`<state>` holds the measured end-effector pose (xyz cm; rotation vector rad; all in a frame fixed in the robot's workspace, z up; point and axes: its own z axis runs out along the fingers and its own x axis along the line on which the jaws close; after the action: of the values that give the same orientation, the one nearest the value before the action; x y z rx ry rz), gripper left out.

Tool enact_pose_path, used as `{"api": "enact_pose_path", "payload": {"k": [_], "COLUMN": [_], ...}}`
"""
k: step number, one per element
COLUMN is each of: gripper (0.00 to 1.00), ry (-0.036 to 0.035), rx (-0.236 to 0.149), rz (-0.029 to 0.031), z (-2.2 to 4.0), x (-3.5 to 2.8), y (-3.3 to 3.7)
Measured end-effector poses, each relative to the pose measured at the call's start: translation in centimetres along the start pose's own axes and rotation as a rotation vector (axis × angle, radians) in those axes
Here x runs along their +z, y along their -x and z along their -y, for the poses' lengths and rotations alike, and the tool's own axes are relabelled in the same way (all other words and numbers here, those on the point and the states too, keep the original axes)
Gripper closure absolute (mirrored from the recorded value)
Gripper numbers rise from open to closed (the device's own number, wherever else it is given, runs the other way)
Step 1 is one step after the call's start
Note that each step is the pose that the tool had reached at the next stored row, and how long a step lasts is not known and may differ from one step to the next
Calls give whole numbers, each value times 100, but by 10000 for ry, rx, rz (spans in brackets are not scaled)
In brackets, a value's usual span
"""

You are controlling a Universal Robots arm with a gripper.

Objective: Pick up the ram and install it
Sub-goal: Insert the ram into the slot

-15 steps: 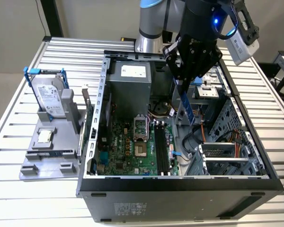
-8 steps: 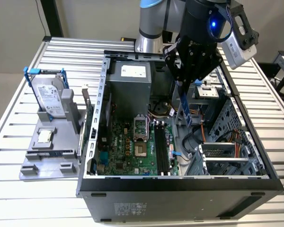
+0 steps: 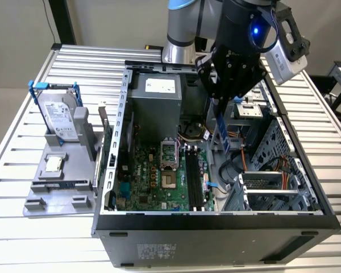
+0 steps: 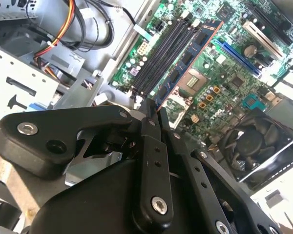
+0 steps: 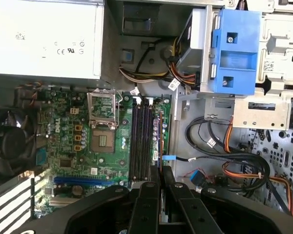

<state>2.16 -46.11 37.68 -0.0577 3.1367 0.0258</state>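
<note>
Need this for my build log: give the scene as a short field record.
gripper: shut on the ram
ram: held on end over the open computer case, not seated
memory slots: black, look empty, on the motherboard
hard drive: in a blue frame, on the grey stand outside the case

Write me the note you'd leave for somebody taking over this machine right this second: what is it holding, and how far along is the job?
Gripper: shut on the ram, which hangs upright from the fingers.
Position: over the open computer case, above the motherboard, slightly to the exterior view's right of the black memory slots.
Done: ram picked up.
Left: ram not yet seated; the slots look empty.
</note>
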Motion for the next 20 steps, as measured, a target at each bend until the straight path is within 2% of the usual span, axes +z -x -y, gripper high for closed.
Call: {"api": "enact_pose_path", "payload": {"k": [20], "gripper": [100], "ry": [-13], "rx": [167], "rz": [2], "z": [3], "x": [151], "y": [18]}}
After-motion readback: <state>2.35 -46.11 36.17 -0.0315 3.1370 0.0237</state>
